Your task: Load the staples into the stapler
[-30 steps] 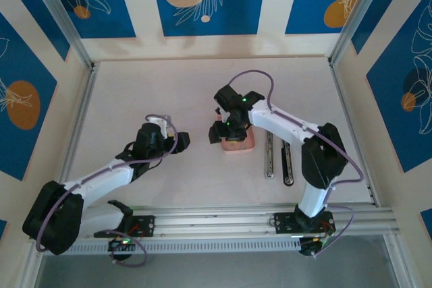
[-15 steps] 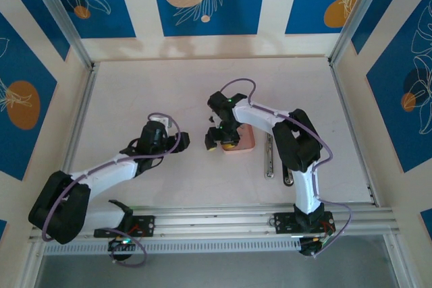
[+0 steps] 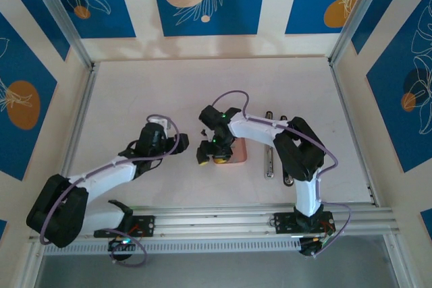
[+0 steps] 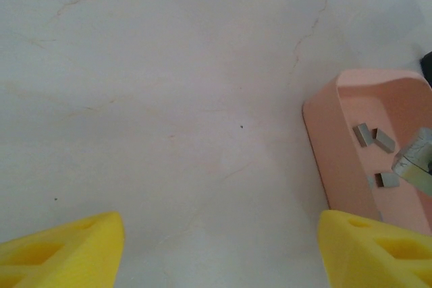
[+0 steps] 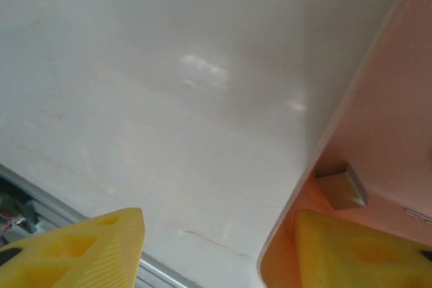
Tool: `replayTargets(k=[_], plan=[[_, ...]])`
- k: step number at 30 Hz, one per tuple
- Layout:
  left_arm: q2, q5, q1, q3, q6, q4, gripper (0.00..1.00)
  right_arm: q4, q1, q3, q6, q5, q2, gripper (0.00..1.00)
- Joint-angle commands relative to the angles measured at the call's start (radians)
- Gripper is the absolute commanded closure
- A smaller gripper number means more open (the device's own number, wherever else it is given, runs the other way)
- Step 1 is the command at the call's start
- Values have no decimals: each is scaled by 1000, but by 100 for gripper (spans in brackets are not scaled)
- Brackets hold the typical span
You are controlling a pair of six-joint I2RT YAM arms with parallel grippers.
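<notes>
Spread wide: left claw, right claw; at least three staples in one pink tray.

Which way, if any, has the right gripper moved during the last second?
Yes. The right gripper moved left and toward the table's near edge, away from the stapler, which stayed in place.

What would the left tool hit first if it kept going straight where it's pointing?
Most likely the bare table: the left tool, open, tilts down toward it. The pink tray holding the staples sits off to the side, though depth is hard to judge.
</notes>
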Motion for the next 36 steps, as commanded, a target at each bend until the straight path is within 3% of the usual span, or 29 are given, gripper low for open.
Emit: replayTargets(k=[1, 9, 15, 18, 24, 36], plan=[[-45, -13, 10, -30, -4, 18, 25, 26, 37, 15, 56, -41, -35, 40], [-91, 4, 10, -69, -5, 34, 28, -78, 37, 35, -35, 67, -133, 41], [-71, 36, 10, -70, -6, 78, 29, -152, -79, 51, -214, 113, -168, 46], [-46, 65, 8, -73, -21, 117, 31, -188, -144, 87, -310, 140, -134, 47], [102, 254, -16, -61, -112, 275, 37, -216, -200, 148, -448, 194, -50, 49], [290, 333, -91, 18, -148, 397, 40, -214, -223, 215, -567, 255, 78, 50]])
